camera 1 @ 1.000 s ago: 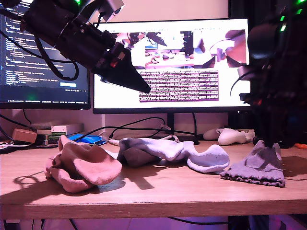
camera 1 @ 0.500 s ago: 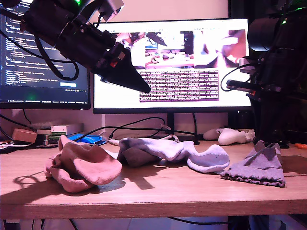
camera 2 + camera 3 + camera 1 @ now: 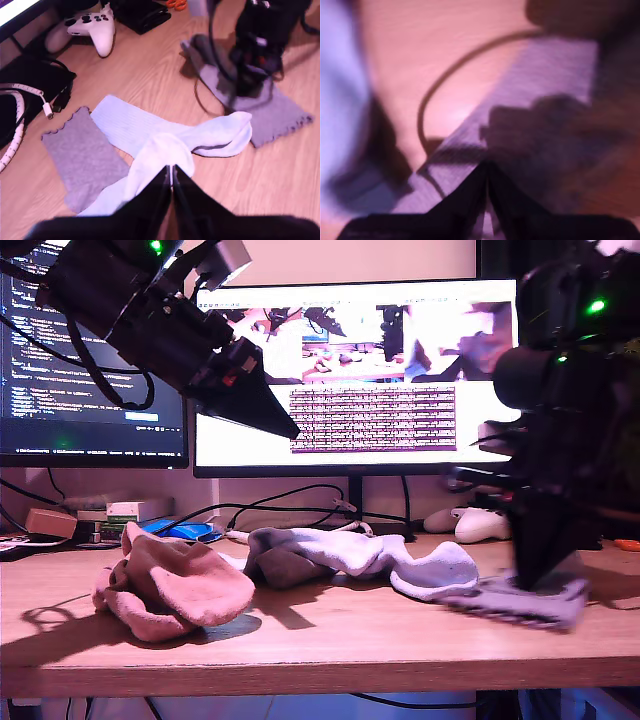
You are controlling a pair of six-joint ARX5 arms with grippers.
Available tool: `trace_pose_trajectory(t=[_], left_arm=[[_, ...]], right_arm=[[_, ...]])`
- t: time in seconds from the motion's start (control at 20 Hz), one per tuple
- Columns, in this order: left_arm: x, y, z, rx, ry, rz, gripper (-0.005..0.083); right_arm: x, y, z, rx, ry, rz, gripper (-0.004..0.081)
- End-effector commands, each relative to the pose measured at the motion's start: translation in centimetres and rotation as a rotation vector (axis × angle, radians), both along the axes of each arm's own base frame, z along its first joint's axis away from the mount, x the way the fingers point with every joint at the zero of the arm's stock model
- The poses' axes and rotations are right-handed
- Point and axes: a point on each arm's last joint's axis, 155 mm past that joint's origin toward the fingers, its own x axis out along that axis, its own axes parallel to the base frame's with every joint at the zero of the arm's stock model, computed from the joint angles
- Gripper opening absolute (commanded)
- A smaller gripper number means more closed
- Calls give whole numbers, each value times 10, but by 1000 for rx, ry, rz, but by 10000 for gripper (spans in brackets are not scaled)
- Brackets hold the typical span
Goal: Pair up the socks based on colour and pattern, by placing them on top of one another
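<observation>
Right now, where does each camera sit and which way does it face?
Exterior view: low at the desk front, facing the monitors; my first end effector raised, my second end effector at the grey sock.
First wrist view: on the first arm, looking down at the white socks; its fingers show.
Second wrist view: close over the grey sock, blurred; its fingers show.
Exterior and first wrist views share the controller.

second wrist view: all motion blur, grey-lavender sock [image 3: 545, 85] a smear | exterior view: second arm [image 3: 560, 420] blurred, covers part of that sock
</observation>
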Motion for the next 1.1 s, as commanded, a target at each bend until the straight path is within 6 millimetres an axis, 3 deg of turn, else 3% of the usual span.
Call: trace_pose_trajectory(t=[0.0,0.15,0.35,0.45,0.75,0.85,1.05], left_arm=[[2,-1,-3,-2,3,2,-11],[2,-1,-2,-3,1,2,-11],[2,-1,-3,-2,3,1,-11],[2,-1,-3,-2,4,1,-11],[2,-1,-2,-3,1,2,-11],[2,-1,-2,-4,1,2,-11],[5,0,0,-8,-8,9,-11]], right_arm=[[-14,18,-12,9,18,172,-12],[-35,24,-14,-11,40,370,-12],[-56,1,-18,-81,92,570,-12],[-49,-15,-20,-141,77,584,-12],[-34,-1,-18,-146,-8,635,-12],[-34,3,-7,-132,-1,617,-12],[-32,6,41,-111,-38,567,-12]])
